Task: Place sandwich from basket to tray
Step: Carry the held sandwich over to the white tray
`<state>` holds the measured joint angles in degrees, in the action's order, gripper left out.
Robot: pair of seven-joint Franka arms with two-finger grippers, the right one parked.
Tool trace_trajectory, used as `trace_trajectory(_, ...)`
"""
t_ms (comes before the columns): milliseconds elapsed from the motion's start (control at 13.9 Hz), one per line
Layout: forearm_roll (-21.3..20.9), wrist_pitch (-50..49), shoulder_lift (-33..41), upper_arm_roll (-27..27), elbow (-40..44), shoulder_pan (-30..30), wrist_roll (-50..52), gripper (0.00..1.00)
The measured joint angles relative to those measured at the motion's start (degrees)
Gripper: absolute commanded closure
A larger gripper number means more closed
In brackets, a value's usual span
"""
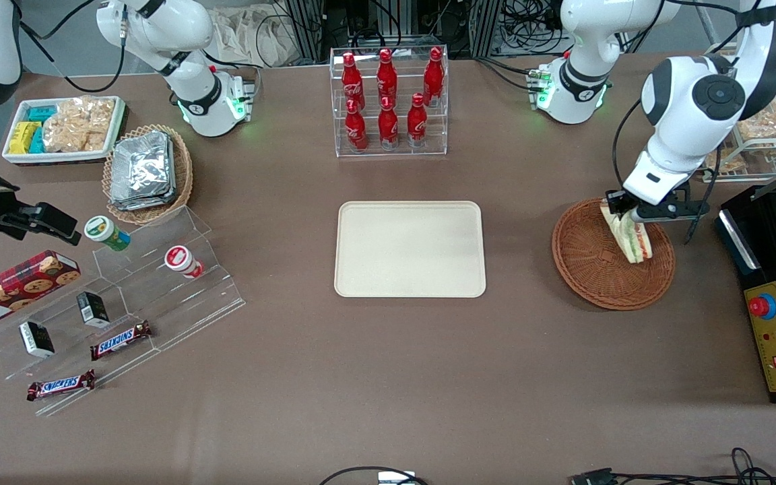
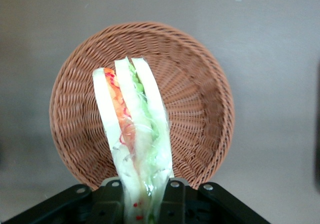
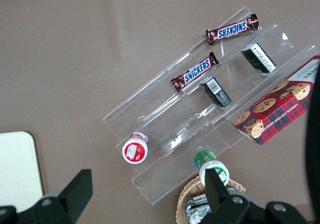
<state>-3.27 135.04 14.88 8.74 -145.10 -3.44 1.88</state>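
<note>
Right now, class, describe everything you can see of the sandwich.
The sandwich is a wedge of white bread slices with green, orange and red filling between them, sealed in clear wrap. It hangs with its long edge pointing down, gripped at one end by the left arm's end effector, which is shut on it. It is above the brown wicker basket; whether its lower tip touches the basket floor cannot be told. The beige tray lies apart, toward the table's middle.

Left arm raised, tool (image 1: 620, 210) clamped closed
</note>
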Motion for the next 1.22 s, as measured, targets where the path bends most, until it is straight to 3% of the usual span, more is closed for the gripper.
trace_trajectory(359, 0.82, -0.14, 0.7, 0.32, 0.14, 6.35, -4.18, 0.83)
trace_trajectory(719, 8.81, -1.7, 0.7, 0.44, 3.32, 11.88, -4.26, 0.83)
trace_trajectory(935, 10.2, -3.53, -0.25, 0.54, 7.08, 17.05, 1.2, 0.83)
trace_trajectory(1222, 10.21, -4.31, -6.96, 0.7, 13.42, 23.57, 9.04, 0.83)
